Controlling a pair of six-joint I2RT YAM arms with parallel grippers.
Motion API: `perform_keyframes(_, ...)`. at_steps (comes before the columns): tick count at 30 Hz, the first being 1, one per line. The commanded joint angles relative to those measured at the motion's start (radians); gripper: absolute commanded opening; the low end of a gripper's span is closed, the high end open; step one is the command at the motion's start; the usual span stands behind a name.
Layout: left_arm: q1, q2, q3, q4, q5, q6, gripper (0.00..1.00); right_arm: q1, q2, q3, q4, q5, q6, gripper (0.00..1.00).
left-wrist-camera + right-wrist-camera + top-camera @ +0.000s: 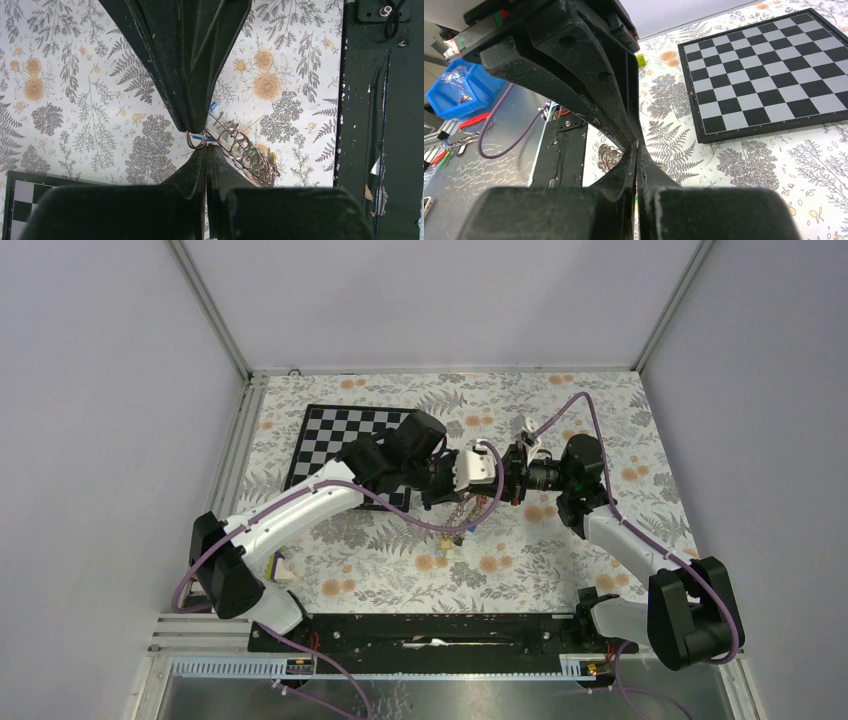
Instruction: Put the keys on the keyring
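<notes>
The keyring, a chain of grey wire rings, hangs between my two grippers over the flowered table. In the left wrist view it runs down to the right from its end ring. Green and yellow keys sit at its far end, and they show as coloured keys in the top view. My left gripper is shut on the end ring. A blue key lies at the ring beside my right gripper's tip. My right gripper is shut, tip to tip with the left, with a thin coloured sliver between its jaws.
The black-and-white chessboard lies at the back left, also in the right wrist view. The black base rail runs along the near edge. A blue bin stands off the table. A small yellow-green cube lies on the mat.
</notes>
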Motion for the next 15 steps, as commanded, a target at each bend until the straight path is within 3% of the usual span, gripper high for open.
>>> perform_keyframes(1, -0.011, 0.019, 0.033, 0.027, 0.005, -0.032, 0.00, -0.004, -0.018, 0.010, 0.048, 0.061, -0.003, 0.00)
perform_keyframes(15, -0.011, 0.026, 0.052, 0.027, -0.024, -0.050, 0.00, -0.003, -0.022, 0.006, 0.023, 0.088, -0.030, 0.00)
